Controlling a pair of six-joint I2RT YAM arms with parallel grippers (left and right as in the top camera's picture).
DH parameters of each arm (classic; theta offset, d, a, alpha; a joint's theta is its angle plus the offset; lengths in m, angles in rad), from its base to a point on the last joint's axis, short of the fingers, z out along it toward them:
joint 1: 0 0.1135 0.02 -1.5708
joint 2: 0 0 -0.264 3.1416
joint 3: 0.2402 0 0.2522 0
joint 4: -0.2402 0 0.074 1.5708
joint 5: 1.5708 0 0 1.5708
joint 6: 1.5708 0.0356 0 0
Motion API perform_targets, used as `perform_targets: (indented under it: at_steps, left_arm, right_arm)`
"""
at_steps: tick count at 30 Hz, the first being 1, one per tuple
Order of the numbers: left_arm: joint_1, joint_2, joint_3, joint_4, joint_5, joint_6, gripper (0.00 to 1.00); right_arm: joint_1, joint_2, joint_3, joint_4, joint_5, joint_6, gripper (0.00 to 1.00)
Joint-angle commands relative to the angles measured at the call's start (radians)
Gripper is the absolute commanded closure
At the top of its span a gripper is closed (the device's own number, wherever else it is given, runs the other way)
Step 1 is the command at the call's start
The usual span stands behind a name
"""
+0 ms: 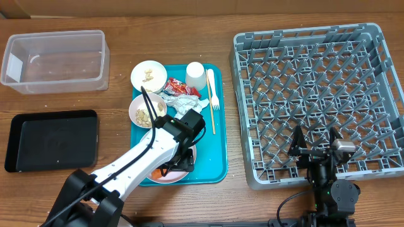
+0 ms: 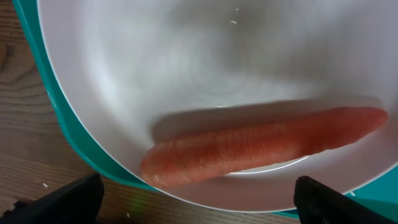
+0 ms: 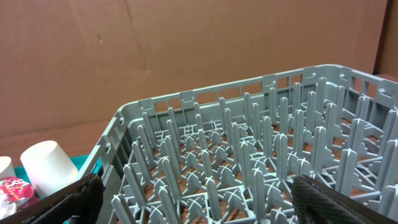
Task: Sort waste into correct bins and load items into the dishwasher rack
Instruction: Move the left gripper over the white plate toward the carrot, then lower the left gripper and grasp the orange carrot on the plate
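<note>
Rack [image 1: 315,94] holds nothing, right gripper [image 1: 315,146] open at its near edge. We're on waste sorting: on the teal tray [image 1: 218,157] the plate [image 2: 186,56] holds the carrot [image 2: 261,146], with the left gripper [image 2: 199,208] wide open just above, gripping nothing. Next we drop, straddle the carrot crosswise, close.

Left claw [image 1: 178,162] above white plate [image 1: 170,178], on teal tray [image 1: 211,157], grey rack [image 1: 243,94] at right
</note>
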Motion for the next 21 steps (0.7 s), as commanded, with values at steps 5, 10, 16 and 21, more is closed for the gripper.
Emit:
perform_targets:
  at_steps: [5,10,16,21]
  left_arm:
    - [-0.001,0.005,0.018,0.043,0.138,0.292,0.00]
    - [-0.001,0.005,0.018,0.043,0.135,0.306,0.00]
    - [-0.001,0.005,0.018,0.050,0.096,0.301,0.00]
    - [0.001,0.006,0.016,0.055,0.056,0.283,0.00]
  right_arm:
    - [0.008,-0.008,-0.010,0.008,0.006,-0.006,0.00]
    - [0.008,-0.008,-0.010,0.008,0.006,-0.006,0.00]
    - [0.008,-0.008,-0.010,0.008,0.006,-0.006,0.00]
    - [0.008,-0.008,-0.010,0.008,0.006,-0.006,0.00]
